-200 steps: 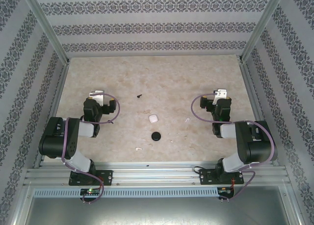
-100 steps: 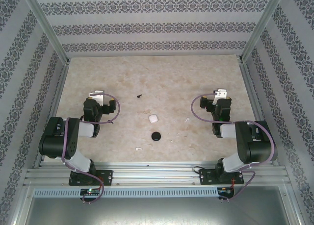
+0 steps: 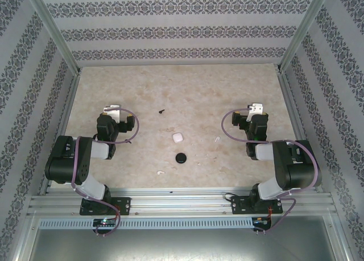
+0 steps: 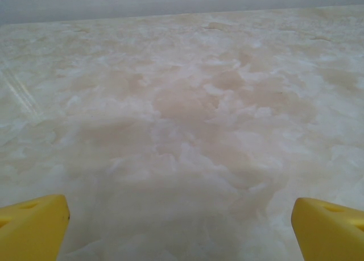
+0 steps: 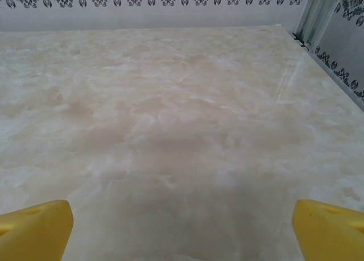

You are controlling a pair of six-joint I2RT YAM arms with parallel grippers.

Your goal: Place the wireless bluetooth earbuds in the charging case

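Four tiny earbuds lie apart on the marbled table: a black one (image 3: 162, 110) toward the back, another black one by the left gripper's cable, a white one (image 3: 217, 139) right of centre, another white one (image 3: 161, 172) near the front edge. At the centre sit a small white rounded case (image 3: 178, 137) and a round black case (image 3: 181, 157); I cannot tell which is the charging case. My left gripper (image 3: 112, 108) hovers left of them, my right gripper (image 3: 257, 108) right of them. Both stand open over bare table, left gripper (image 4: 182, 230) and right gripper (image 5: 182, 230), yellow fingertips (image 4: 34, 221) (image 5: 37, 224) wide apart.
Patterned walls and metal posts (image 3: 54, 39) close in the table on the left, back and right. A metal rail (image 3: 182, 201) with both arm bases runs along the near edge. The back edge of the table (image 3: 182, 85) is bare marble.
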